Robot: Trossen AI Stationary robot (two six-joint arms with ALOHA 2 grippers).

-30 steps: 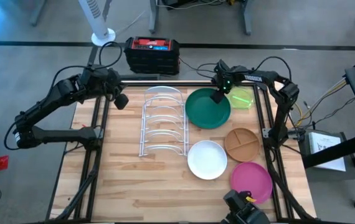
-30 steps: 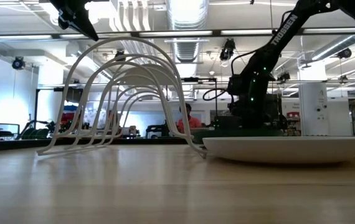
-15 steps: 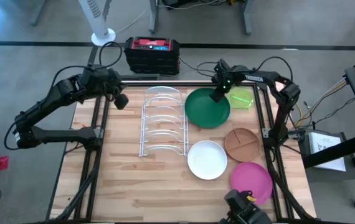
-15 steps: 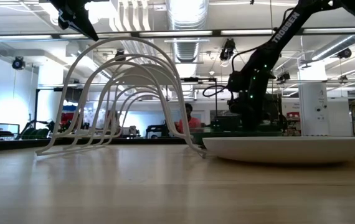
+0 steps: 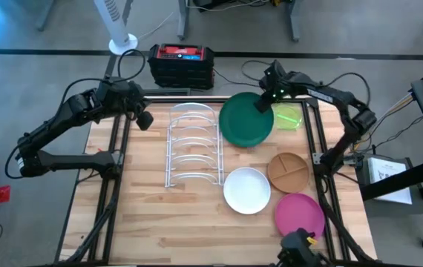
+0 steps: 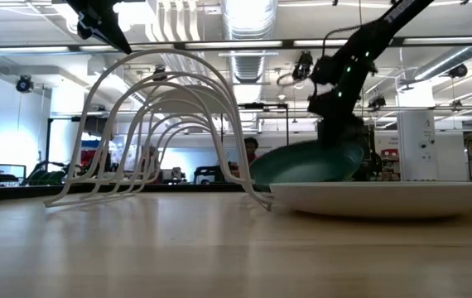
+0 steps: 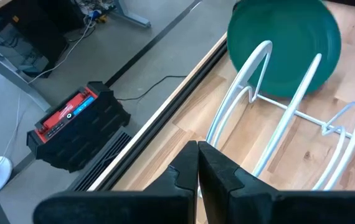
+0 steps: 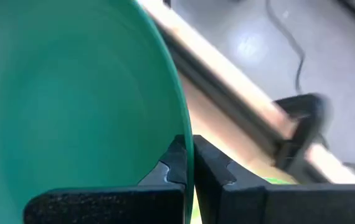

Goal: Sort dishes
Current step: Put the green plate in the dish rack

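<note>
At the table's far right corner, right gripper (image 5: pixel 262 105) clamped on the rim of the dark green plate (image 5: pixel 244 121); plate lifted and tilted, clear of the wood in the low view, just right of the white wire rack (image 5: pixel 194 145). Lime-green plate (image 5: pixel 289 117) beside it. White plate (image 5: pixel 246 190), brown divided plate (image 5: pixel 288 170), pink plate (image 5: pixel 299 215) flat along the right side. Left gripper (image 5: pixel 145 119) hangs over the far left edge, jaws together

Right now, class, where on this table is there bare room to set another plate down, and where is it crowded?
Bare wood lies left of the white wire rack, and along the near edge of the table up to the white plate. The right side is crowded: brown plate, pink plate, lime plate, and the green plate in the right gripper.
</note>
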